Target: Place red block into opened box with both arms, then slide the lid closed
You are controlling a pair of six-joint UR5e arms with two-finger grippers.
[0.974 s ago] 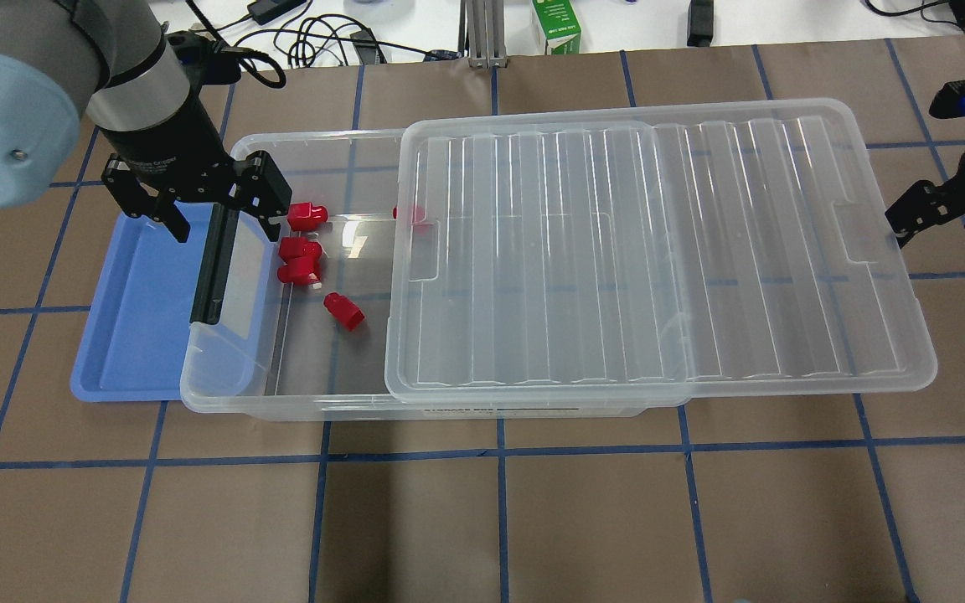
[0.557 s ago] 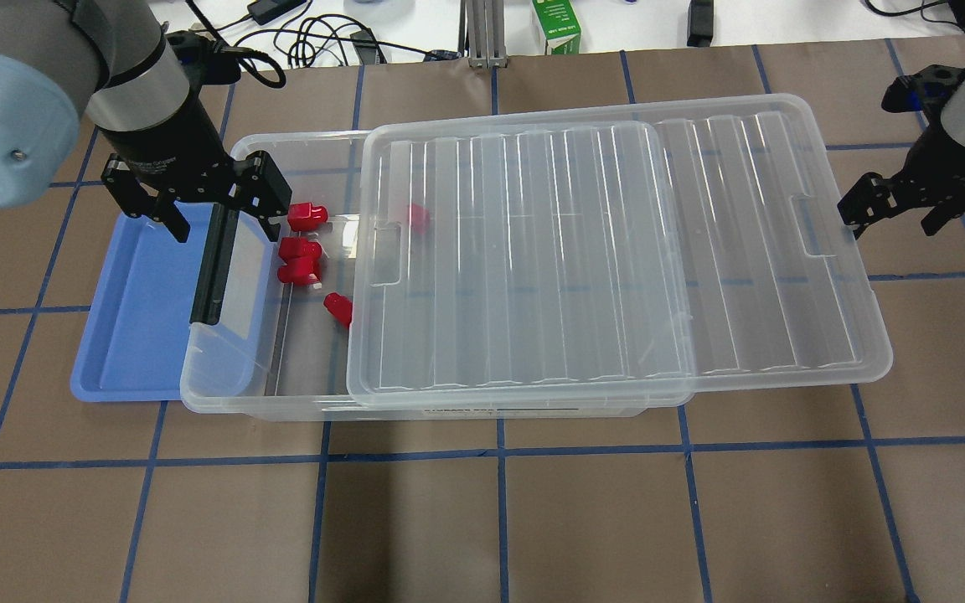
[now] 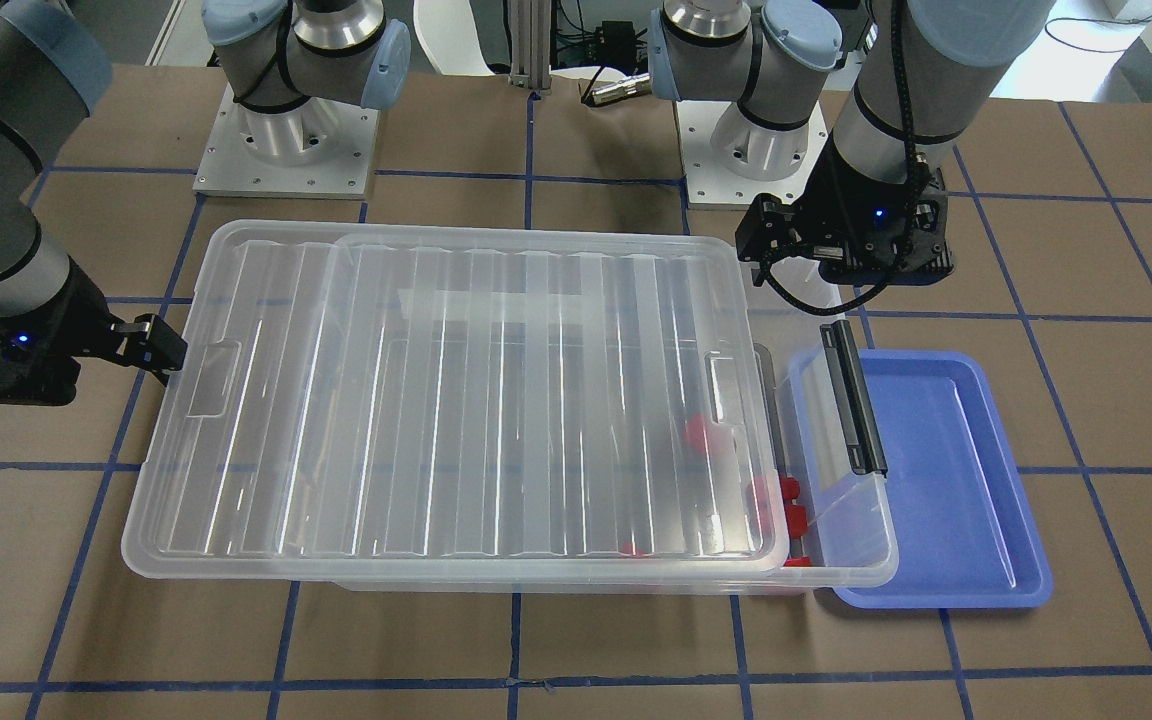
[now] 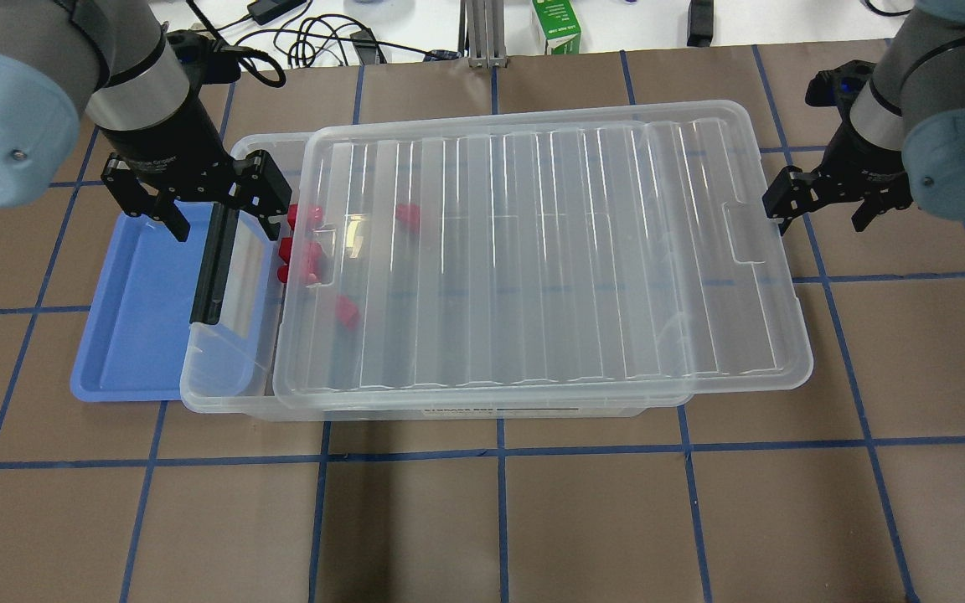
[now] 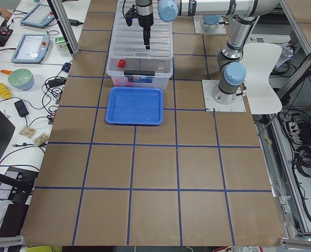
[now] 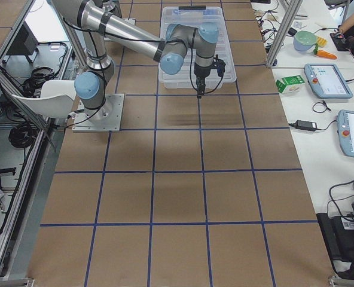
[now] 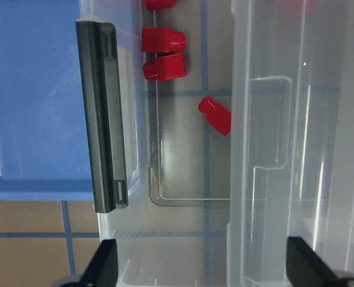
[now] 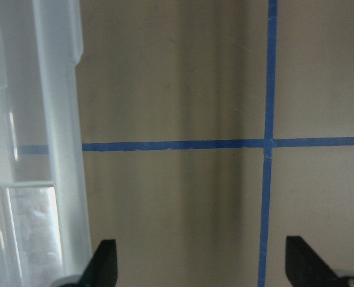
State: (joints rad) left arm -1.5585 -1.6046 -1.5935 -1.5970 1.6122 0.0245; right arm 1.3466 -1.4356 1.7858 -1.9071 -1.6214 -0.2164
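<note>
The clear box (image 4: pixel 223 394) lies across the table with its black latch (image 4: pixel 213 266) at the left end. The ribbed clear lid (image 4: pixel 549 251) rests on it and covers all but a strip at the latch end. Several red blocks (image 4: pixel 298 249) lie inside, and one shows through the lid (image 7: pixel 296 149). Four red blocks (image 7: pixel 163 39) sit uncovered beside the latch (image 7: pixel 102 119). My left gripper (image 4: pixel 223 226) hangs open and empty over the latch end. My right gripper (image 4: pixel 817 213) is open, one finger (image 4: pixel 777 208) against the lid's right end. The lid's rim (image 8: pixel 57 149) shows in the right wrist view.
A blue tray (image 4: pixel 131 318) lies at the left, partly under the box's latch end. A green carton (image 4: pixel 556 25) and cables (image 4: pixel 315 42) lie beyond the far table edge. Both arm bases (image 3: pixel 286 150) stand on the near side of the box.
The lid has slid left over the box and now covers most of it. My right gripper moved left with it. The left arm has not moved.
</note>
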